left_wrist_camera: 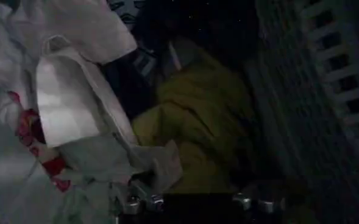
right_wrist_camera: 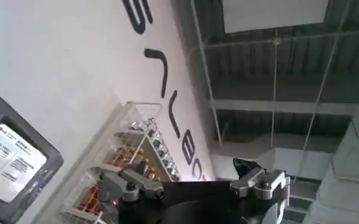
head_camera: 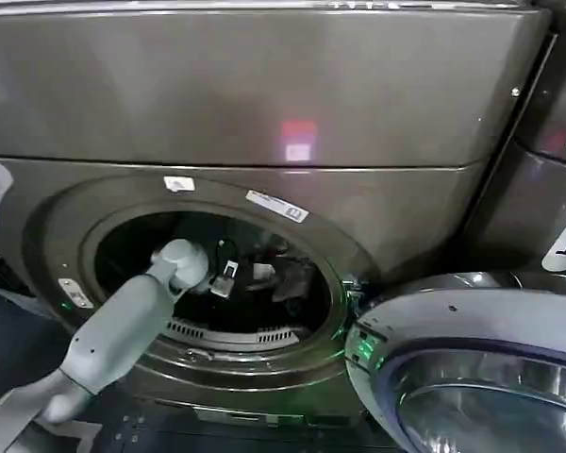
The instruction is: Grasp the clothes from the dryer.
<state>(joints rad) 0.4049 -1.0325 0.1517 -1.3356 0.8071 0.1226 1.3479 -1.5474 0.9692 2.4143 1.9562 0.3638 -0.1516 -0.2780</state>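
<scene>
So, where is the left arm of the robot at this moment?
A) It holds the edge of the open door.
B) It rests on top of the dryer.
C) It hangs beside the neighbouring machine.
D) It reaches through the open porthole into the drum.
D: in the head view the left gripper is inside the dryer porthole, and the left wrist view shows the clothes close before it.

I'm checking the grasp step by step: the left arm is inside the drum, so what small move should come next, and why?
Probably ease the left tool a little further down into the clothes, then shut it. Its fingers stand apart at the edge of the heap, with white and yellow-green fabric just ahead and nothing held between them yet.
</scene>
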